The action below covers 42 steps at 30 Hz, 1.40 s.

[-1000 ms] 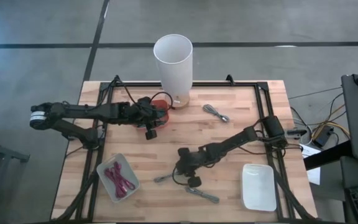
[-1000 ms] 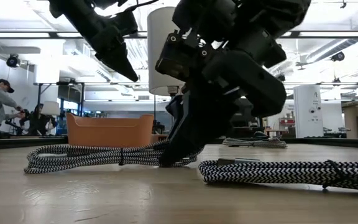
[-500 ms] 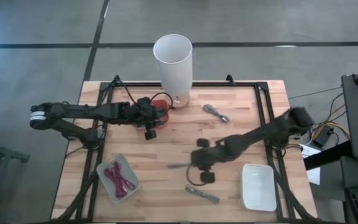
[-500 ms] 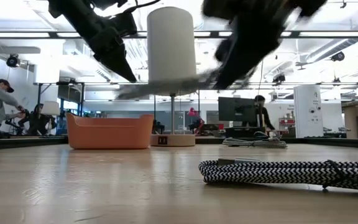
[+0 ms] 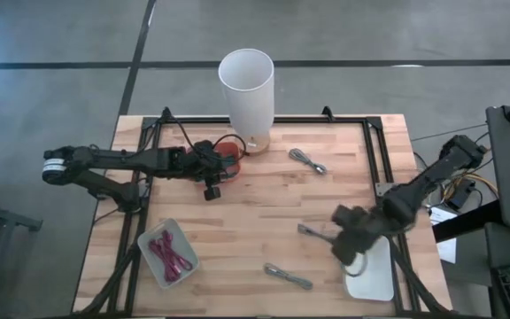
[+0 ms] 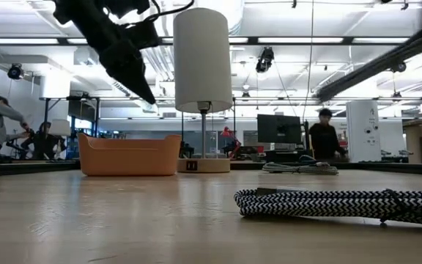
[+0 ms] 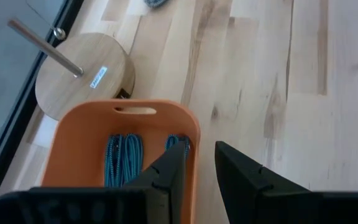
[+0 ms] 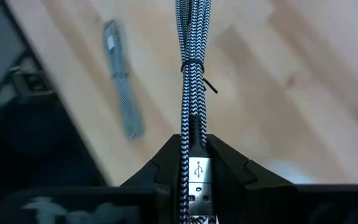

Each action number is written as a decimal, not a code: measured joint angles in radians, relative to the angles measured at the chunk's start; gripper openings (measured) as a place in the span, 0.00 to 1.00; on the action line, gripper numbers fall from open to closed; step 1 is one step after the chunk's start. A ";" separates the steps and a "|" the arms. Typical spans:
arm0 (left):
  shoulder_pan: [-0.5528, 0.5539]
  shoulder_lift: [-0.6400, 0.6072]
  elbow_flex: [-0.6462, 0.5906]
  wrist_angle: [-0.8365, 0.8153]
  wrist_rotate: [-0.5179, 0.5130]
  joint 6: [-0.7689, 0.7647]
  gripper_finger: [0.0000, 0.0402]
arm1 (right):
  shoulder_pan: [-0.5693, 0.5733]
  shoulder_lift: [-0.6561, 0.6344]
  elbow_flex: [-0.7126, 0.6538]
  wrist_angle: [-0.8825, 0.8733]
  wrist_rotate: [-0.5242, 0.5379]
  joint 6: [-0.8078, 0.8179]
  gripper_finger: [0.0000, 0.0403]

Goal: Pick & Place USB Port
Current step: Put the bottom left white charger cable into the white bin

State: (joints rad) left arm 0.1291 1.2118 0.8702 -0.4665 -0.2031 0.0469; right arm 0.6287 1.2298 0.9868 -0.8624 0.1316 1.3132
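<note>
You've got a tall white cylinder lamp [image 5: 247, 93] at the desk's [image 5: 264, 230] far edge, people in the room beyond.

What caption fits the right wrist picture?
Right gripper clamps a black-and-white braided USB cable above the wooden table.

blk/wht braided cable [image 8: 190, 74], orange bin [image 7: 123, 146]

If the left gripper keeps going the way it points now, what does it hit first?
Most likely the orange bin: the left gripper points down at its near rim, fingers slightly apart, blue cables just inside. Depth is unclear, so it could meet the table beside the rim instead.
</note>
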 joint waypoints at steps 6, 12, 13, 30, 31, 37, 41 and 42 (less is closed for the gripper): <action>0.000 0.000 -0.012 0.002 0.000 -0.024 0.24 | 0.148 -0.093 -0.050 -0.020 -0.017 0.285 0.13; 0.000 0.000 -0.012 0.002 0.000 -0.052 0.24 | 0.250 -0.112 -0.039 -0.054 -0.126 0.476 0.13; 0.000 0.000 -0.012 0.002 0.000 -0.054 0.24 | 0.264 -0.114 -0.028 -0.052 -0.125 0.490 0.13; 0.000 0.000 -0.012 0.002 0.000 -0.059 0.24 | 0.446 -0.114 0.172 -0.191 -0.196 0.884 0.13; 0.000 0.000 -0.012 0.002 0.000 -0.059 0.24 | 0.452 -0.114 0.165 -0.210 -0.225 0.911 0.13; 0.000 0.000 -0.012 0.002 0.000 -0.058 0.24 | 0.460 -0.113 0.101 -0.217 -0.291 0.954 0.13; 0.000 0.000 -0.012 0.002 0.000 -0.057 0.24 | 0.460 -0.113 0.077 -0.197 -0.291 0.942 0.13; 0.000 0.000 -0.012 0.002 0.000 -0.057 0.24 | 0.460 -0.113 0.071 -0.198 -0.291 0.941 0.13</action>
State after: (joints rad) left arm 0.1291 1.2118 0.8585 -0.4641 -0.2035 -0.0097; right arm 1.0887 1.1164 1.0578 -1.0603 -0.1593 2.2543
